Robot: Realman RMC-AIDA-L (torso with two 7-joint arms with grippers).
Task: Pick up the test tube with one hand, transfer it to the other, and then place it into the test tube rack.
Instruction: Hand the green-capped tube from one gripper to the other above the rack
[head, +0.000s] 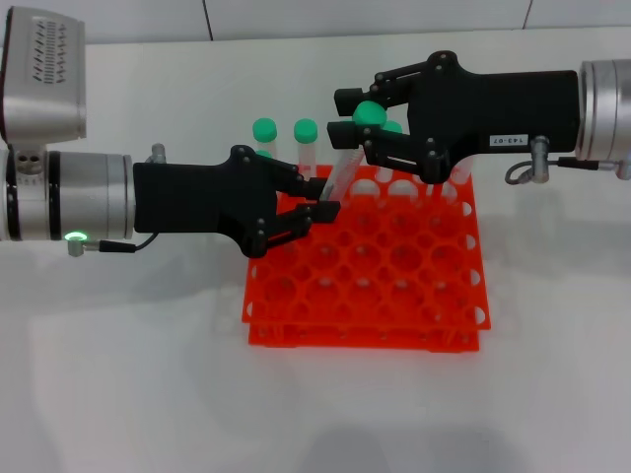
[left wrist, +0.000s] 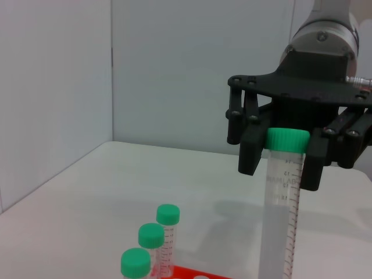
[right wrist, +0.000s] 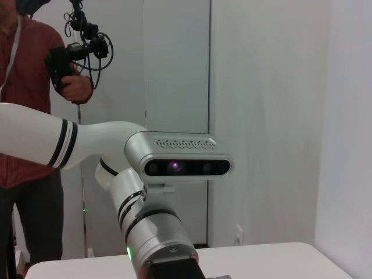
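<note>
While several green-capped spare tubes (head: pixel 286 133) stand at the orange-red test tube rack's (head: pixel 365 296) far edge, a clear test tube (head: pixel 340 172) is held above the rack, pinched low by the left gripper (head: pixel 320 212) and clamped at its cap by the right gripper (head: pixel 365 123).

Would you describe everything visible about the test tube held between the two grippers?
The test tube is a slim clear plastic tube with printed graduation marks and a round green screw cap. It hangs tilted above the back of the orange-red test tube rack, in no hole. The right gripper closes on it just under the cap, and the left gripper pinches its lower end. Whether it holds liquid cannot be told.
</note>
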